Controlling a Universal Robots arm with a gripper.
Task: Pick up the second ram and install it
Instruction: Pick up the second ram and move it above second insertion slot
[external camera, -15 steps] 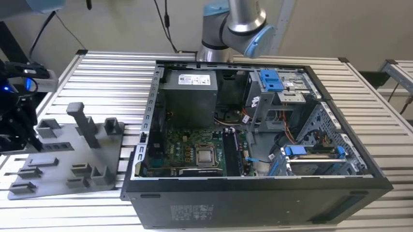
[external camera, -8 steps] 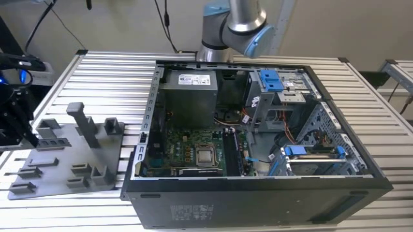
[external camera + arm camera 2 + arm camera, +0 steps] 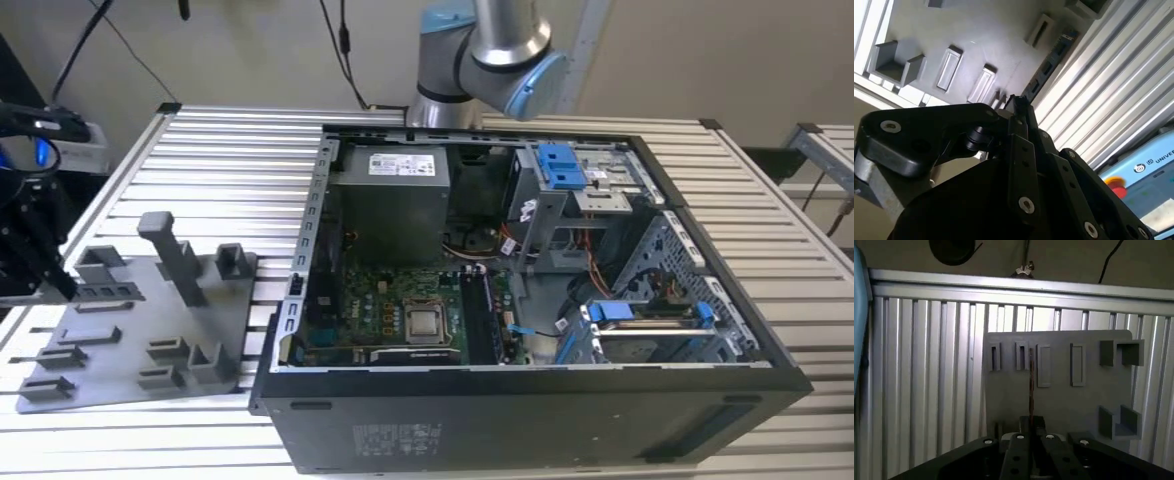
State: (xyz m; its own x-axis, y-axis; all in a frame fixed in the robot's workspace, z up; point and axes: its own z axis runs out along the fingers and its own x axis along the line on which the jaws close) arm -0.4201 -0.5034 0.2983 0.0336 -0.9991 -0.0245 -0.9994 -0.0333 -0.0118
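One slatted metal surface [image 3: 214, 160] before a pale wall [image 3: 240, 50] bore one open computer case [image 3: 534, 430] and, at the exterior view's left, one grey plate [image 3: 134, 322], where the claw [image 3: 1031, 421] was clamped on one ram [image 3: 1030, 380].

Slatted table [image 3: 227, 150] bears fixture plate [image 3: 134, 345], computer case [image 3: 534, 425]

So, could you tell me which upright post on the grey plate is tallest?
The single slim column on the fixture plate; it rises well above the squat blocks around it.
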